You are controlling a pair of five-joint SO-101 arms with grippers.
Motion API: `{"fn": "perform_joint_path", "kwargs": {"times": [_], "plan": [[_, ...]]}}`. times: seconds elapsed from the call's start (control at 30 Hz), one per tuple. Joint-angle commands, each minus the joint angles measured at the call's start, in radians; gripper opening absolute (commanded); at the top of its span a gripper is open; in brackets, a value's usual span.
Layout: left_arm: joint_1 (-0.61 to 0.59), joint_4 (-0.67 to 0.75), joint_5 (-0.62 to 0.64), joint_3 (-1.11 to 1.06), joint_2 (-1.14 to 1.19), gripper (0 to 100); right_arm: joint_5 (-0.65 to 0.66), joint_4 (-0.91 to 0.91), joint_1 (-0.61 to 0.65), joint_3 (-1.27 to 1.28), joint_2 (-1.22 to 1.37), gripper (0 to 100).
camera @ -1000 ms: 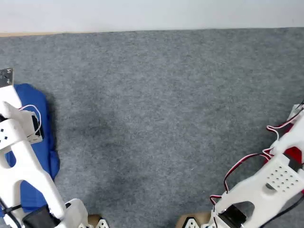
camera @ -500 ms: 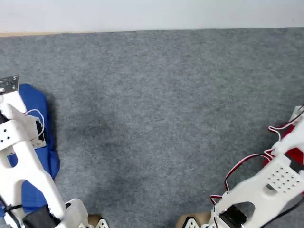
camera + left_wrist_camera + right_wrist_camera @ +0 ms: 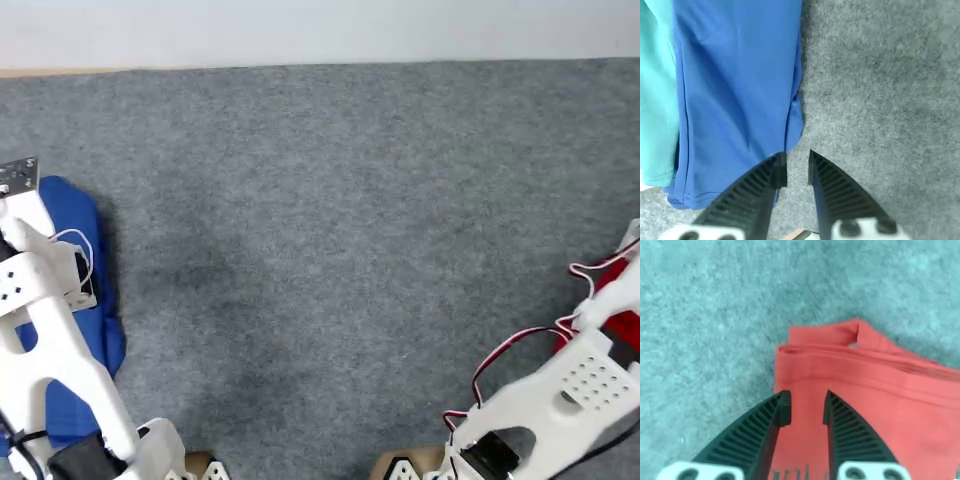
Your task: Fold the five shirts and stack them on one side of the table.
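A folded blue shirt (image 3: pixel 85 270) lies at the table's left edge, partly under the left arm. In the left wrist view the blue shirt (image 3: pixel 735 95) lies on a teal shirt (image 3: pixel 657 90). My left gripper (image 3: pixel 796 167) hovers over the blue shirt's edge, its fingers (image 3: pixel 777 170) a narrow gap apart with nothing between them. A red shirt (image 3: pixel 625 325) shows at the right edge, mostly behind the right arm. In the right wrist view the red shirt (image 3: pixel 865 390) lies folded, and my right gripper (image 3: pixel 806 410) sits open above its near corner, holding nothing.
Grey felt (image 3: pixel 350 230) covers the table, with a wide bare stretch between the two arms. A pale wall band (image 3: pixel 320 30) runs along the far edge. Both arm bases (image 3: pixel 160 450) stand at the near edge.
The left arm drew slightly back toward the near edge over the blue shirt. The right arm shifted a little toward the right edge, covering less of the red shirt.
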State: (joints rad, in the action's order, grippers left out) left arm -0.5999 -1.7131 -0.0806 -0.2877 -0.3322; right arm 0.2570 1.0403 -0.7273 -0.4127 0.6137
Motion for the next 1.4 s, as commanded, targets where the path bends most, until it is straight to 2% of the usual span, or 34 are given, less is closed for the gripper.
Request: {"fn": "perform_joint_path", "kwargs": {"times": [0.0, 0.13, 0.63, 0.8, 1.1, 1.37], "plan": [[0.009, 0.015, -0.006, 0.005, -0.037, 9, -0.005, -0.071, 0.035, -0.055, 0.035, 12.1], [0.009, 0.012, -0.006, 0.005, -0.037, 9, -0.003, -0.074, 0.062, -0.06, 0.054, 12.1], [0.009, 0.021, -0.006, 0.005, -0.031, 9, -0.003, 0.024, 0.062, -0.054, -0.163, 12.1], [0.009, 0.032, -0.006, 0.005, -0.032, 9, -0.003, 0.028, 0.068, -0.046, -0.093, 12.1], [0.009, 0.032, -0.006, 0.005, -0.035, 9, -0.003, -0.09, 0.085, -0.048, 0.071, 12.1], [0.009, 0.029, -0.006, 0.005, -0.037, 9, -0.009, 0.056, 0.137, -0.072, -0.104, 12.1]]}}
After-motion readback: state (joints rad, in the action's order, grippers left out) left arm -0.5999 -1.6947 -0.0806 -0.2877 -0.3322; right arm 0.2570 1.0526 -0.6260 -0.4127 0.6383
